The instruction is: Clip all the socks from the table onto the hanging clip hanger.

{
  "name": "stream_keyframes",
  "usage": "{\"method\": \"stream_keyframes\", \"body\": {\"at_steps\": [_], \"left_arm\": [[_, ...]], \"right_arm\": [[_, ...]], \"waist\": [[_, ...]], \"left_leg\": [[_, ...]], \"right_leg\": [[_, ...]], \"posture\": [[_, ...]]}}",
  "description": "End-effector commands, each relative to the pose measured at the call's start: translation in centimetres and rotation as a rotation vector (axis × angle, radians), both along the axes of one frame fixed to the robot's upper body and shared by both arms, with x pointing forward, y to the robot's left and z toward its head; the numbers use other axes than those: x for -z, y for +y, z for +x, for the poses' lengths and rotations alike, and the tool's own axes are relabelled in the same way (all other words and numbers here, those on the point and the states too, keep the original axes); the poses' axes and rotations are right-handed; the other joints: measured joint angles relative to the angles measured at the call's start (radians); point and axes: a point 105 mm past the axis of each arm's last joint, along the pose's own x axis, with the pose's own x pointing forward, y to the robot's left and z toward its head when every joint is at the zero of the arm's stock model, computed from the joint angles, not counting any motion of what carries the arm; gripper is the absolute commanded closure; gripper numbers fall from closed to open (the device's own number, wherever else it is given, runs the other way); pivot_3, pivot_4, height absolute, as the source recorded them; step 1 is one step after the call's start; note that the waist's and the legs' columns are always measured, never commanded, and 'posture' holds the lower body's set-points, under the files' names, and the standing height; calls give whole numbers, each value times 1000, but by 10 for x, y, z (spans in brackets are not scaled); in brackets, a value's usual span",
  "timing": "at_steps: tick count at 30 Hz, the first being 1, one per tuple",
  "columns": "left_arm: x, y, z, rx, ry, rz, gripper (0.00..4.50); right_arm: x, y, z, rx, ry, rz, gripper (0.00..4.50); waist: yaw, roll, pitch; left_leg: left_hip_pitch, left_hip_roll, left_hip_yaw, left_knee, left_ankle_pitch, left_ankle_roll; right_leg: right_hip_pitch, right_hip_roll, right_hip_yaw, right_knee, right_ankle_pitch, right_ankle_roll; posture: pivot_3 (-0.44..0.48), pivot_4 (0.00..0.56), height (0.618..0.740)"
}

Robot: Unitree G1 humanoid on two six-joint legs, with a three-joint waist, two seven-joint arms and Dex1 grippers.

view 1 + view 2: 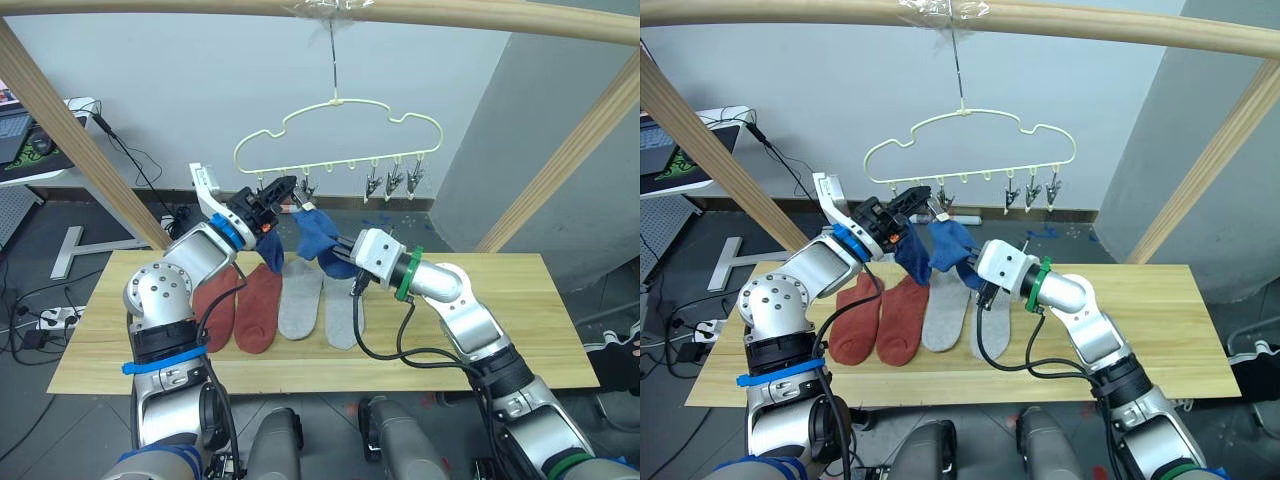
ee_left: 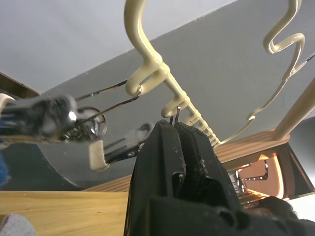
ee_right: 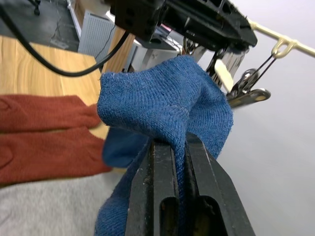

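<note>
The pale-yellow clip hanger (image 1: 335, 104) hangs from the top pole over the table (image 1: 500, 300). My left gripper (image 1: 283, 190) is raised at the hanger's left end, fingers (image 2: 162, 147) shut on a metal clip. My right gripper (image 3: 179, 142) is shut on a blue sock (image 1: 315, 232), holding it up just right of the left gripper, below the clips. A second blue sock (image 1: 268, 252) hangs under the left gripper; what holds its top is hidden. Two rust-red socks (image 1: 258, 305) and two light grey socks (image 1: 300, 298) lie flat side by side on the table.
Several free clips (image 1: 395, 182) hang along the hanger's right half. Slanted wooden poles (image 1: 70, 140) of the frame stand at both sides, with a top pole (image 1: 450, 12) above. My right arm's black cable (image 1: 358, 330) loops over the right grey sock. A desk (image 1: 30, 150) and floor cables lie far left.
</note>
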Motion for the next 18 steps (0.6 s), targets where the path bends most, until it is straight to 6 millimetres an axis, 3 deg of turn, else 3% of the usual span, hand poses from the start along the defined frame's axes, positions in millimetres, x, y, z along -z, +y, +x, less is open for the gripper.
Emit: {"method": "stream_keyframes", "body": {"at_steps": [1, 10, 18], "left_arm": [[-12, -6, -8, 30, -56, -3, 4500], [-13, -6, -11, 31, -78, -1, 4500], [-13, 2, -14, 24, -73, -3, 2040]], "right_arm": [[-19, 0, 3, 1, -36, 51, 4454], [-23, 0, 5, 8, -20, 82, 4454], [-20, 1, 3, 5, 1, 88, 4500]], "waist": [[1, 0, 0], [2, 0, 0], [2, 0, 0]], "left_leg": [[0, 0, 0, 0, 0, 0], [0, 0, 0, -1, 0, 0], [0, 0, 0, -1, 0, 0]], "right_leg": [[0, 0, 0, 0, 0, 0], [0, 0, 0, -1, 0, 0], [0, 0, 0, -1, 0, 0]], "posture": [[-32, 253, 740], [-30, 253, 740], [-20, 246, 740]]}}
